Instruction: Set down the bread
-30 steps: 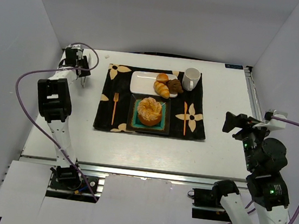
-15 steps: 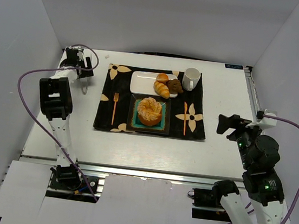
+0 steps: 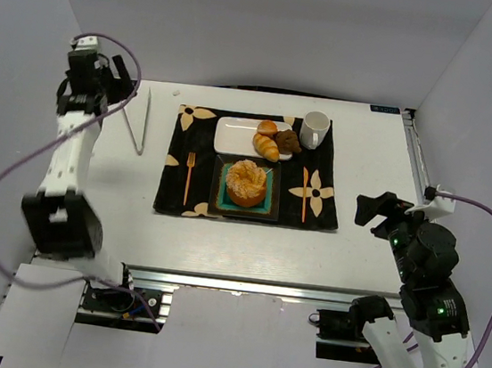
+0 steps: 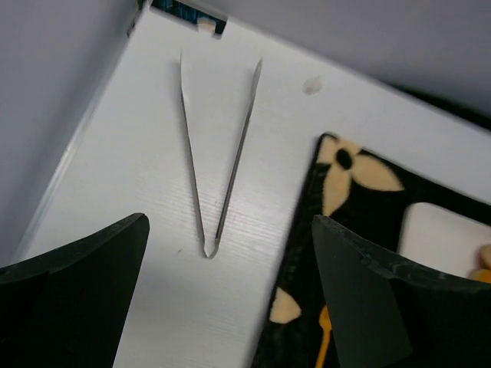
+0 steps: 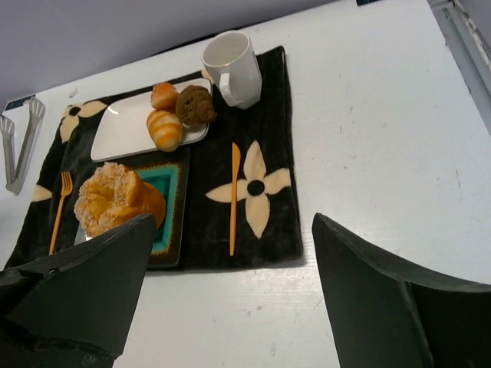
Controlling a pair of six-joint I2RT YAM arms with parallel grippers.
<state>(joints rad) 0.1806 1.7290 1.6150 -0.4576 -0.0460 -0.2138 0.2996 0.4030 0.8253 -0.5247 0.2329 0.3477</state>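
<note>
- bread [image 3: 246, 182] sitting on teal plate [image 3: 267, 207], mid mat [image 3: 316, 212];
- left gripper [image 4: 229, 222] spread wide, empty, above tongs [image 4: 196, 176], far left;
- right gripper [image 5: 234, 222] spread wide, empty, near right

Bread [image 5: 115, 201] on teal square plate [image 5: 163, 184] at middle of near edge of black floral placemat [image 5: 276, 115], orange fork [image 5: 60, 208] left, orange knife [image 5: 233, 198] right; white plate [image 5: 115, 134] at far edge carries croissant [image 5: 165, 129], small bun [image 5: 163, 95], muffin [image 5: 195, 104]; mug [image 5: 232, 67] at far right corner; right gripper [image 5: 230, 230] fingers [image 5: 383, 307] spread wide.

Overhead from behind; oblique wrist views, placemat [image 3: 207, 170] in common
</note>
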